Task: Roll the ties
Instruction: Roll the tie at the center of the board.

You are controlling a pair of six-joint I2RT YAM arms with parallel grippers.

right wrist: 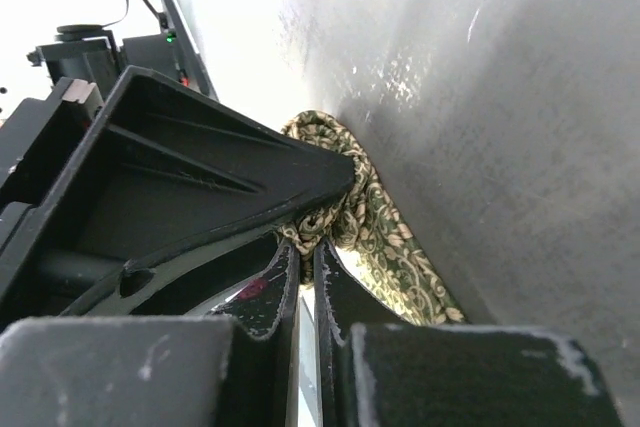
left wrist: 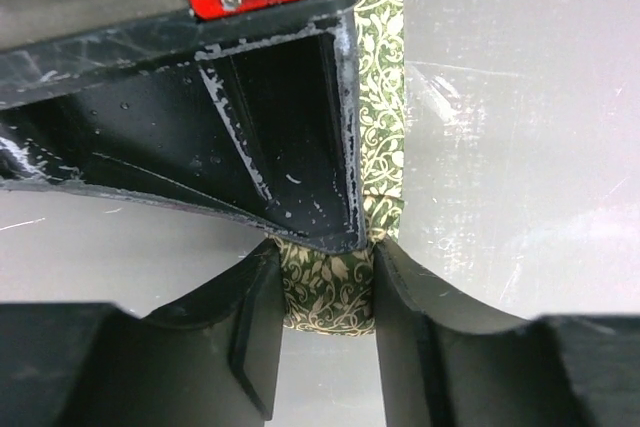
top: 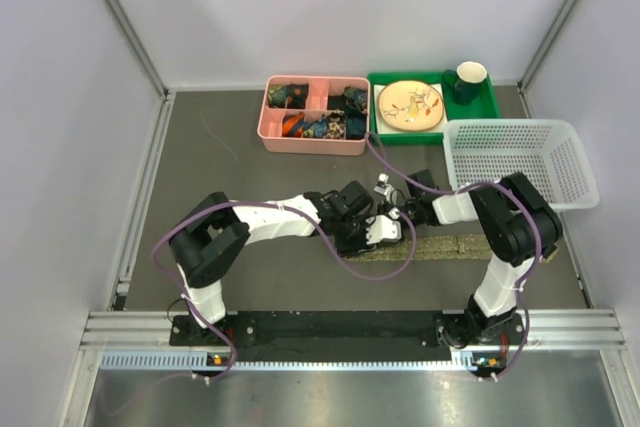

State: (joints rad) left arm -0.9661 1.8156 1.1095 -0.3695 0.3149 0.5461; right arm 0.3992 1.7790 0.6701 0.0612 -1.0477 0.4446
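Dark grey table (top: 250, 177), walled on three sides. Both arms reach inward and meet at mid-table.

Far right: white plastic mesh basket (top: 507, 126), rectangular, beside the right arm's elbow. Far edge, centre: green plastic tray (top: 490, 107) carrying a round cream plate (top: 410, 105) with a speckled pattern and a dark green mug (top: 468, 80). The tray touches a pink plastic compartment box (top: 310, 147) on its left, which has small mixed items in its cells.

Long, narrow olive-green fabric tie (top: 450, 245) with a cream vine print lies flat as a strip across the near-middle of the table, from below the right arm's forearm leftward to where the two grippers meet. Well apart from the basket.

Left gripper (left wrist: 325, 267): set narrow, the tie's end between its two black fingers (left wrist: 250, 317), fabric touching both. The rest of the strip runs away behind the other gripper's finger.

Right gripper (right wrist: 305, 247): jaws almost together, only a sliver between them, with bunched, curled tie fabric pinched at the tips. The bunch sits on the table against the left gripper's finger.
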